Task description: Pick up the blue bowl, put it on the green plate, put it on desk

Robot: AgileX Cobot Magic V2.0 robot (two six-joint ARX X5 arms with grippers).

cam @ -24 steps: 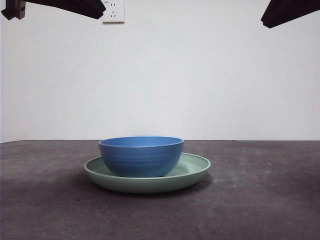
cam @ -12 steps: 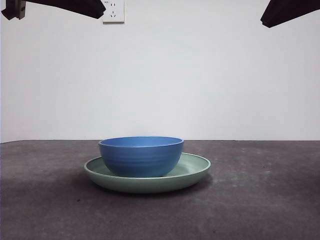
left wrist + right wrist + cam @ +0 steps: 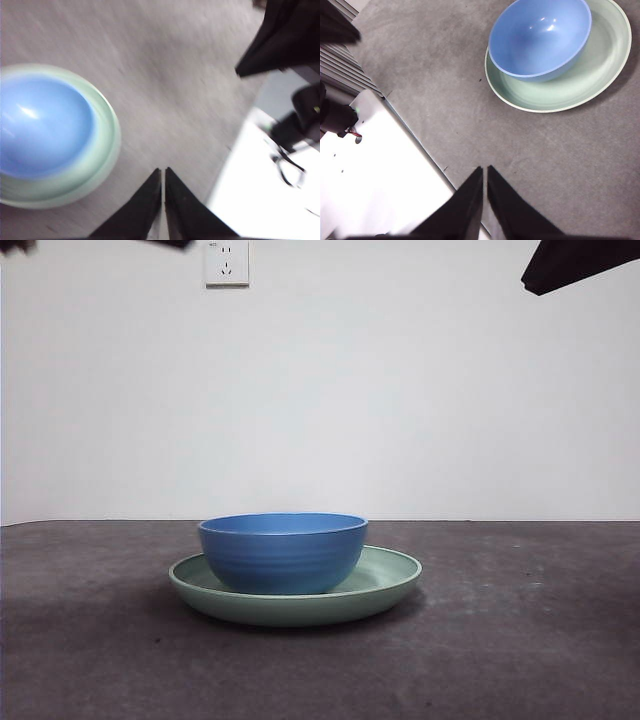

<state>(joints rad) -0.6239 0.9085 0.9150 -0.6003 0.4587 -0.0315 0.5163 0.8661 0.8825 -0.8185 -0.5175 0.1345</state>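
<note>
The left gripper point(image 3: 163, 172) is rising out of view, closed; the right gripper point(image 3: 485, 170) is waiting closed, both well apart from the blue bowl point(image 3: 283, 552) sitting on the green plate point(image 3: 385, 580).

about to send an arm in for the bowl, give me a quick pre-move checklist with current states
1. blue bowl sits upright inside the green plate: ok
2. Bowl rim free, nothing over it: ok
3. left gripper empty, jaws shut, off to the side of the plate: not ok for grasping, open first
4. right gripper empty, jaws shut, clear of the plate: not ok, same
5. desk bare beside the plate for setting down: ok
6. Bowl centred on plate: not ok, offset toward one rim
</note>
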